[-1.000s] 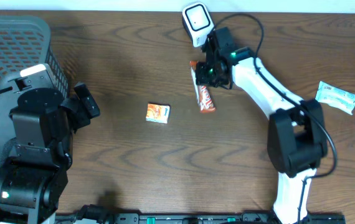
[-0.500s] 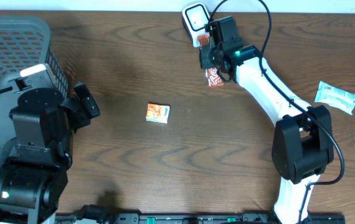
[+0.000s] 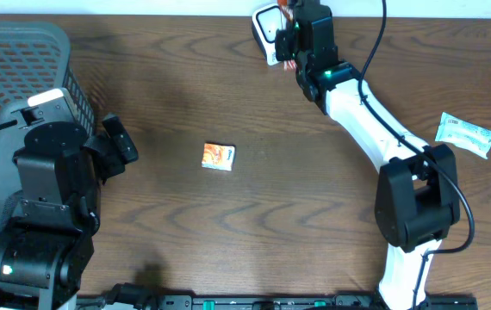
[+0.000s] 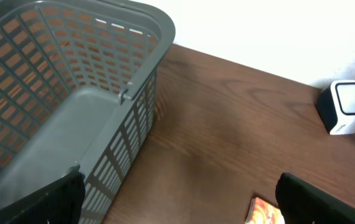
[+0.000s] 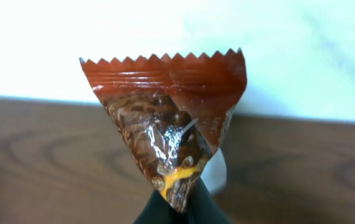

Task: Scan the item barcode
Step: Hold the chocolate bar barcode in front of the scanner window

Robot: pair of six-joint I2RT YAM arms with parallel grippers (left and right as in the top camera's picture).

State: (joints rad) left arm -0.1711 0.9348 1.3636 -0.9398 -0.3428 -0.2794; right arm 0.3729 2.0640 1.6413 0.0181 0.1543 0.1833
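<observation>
The item is a brown and red candy bar (image 5: 168, 124) with a serrated wrapper end. It stands upright in the right wrist view, pinched at its lower end by my right gripper (image 5: 179, 208), which is shut on it. Overhead, that gripper (image 3: 292, 40) sits at the table's far edge, right beside the white barcode scanner (image 3: 267, 24), and the bar is mostly hidden there. A bit of the scanner (image 5: 218, 173) shows behind the bar. My left gripper (image 4: 184, 205) is open and empty at the left, next to the basket; its fingers (image 3: 118, 142) point toward the table's far edge.
A grey mesh basket (image 3: 9, 47) fills the far left corner (image 4: 127, 93). A small orange packet (image 3: 218, 156) lies mid-table and shows by the left fingers (image 4: 266, 211). A white and blue packet (image 3: 465, 134) lies at the right. The scanner (image 4: 345, 107) shows in the left wrist view.
My right arm lifted the candy bar off the table and carried it back to the scanner. The left arm has not moved.
</observation>
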